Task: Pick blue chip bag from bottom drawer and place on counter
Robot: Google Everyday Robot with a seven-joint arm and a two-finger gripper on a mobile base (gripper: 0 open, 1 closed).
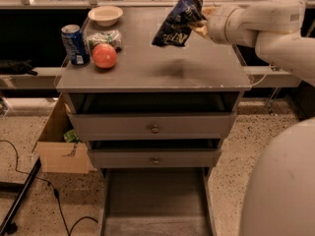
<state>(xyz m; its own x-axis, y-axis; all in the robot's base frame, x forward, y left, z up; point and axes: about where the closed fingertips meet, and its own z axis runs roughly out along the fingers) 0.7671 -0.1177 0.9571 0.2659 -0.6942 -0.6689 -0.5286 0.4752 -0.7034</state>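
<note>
The blue chip bag point(179, 21), dark crumpled foil with pale lettering, hangs in the air above the right rear part of the counter point(152, 68). My gripper point(201, 22) reaches in from the right at the end of the white arm and is shut on the bag's right side. A dark shadow of the bag lies on the counter below it. At the bottom of the view the bottom drawer point(155, 200) stands pulled out, and its grey floor holds nothing.
On the counter's left stand a blue soda can point(75, 44), a red apple point(104, 56), a green-and-white packet point(105, 37) and a white bowl point(105, 15). A cardboard box point(61, 141) and cables lie on the floor at left. The robot's white body point(280, 186) fills the lower right.
</note>
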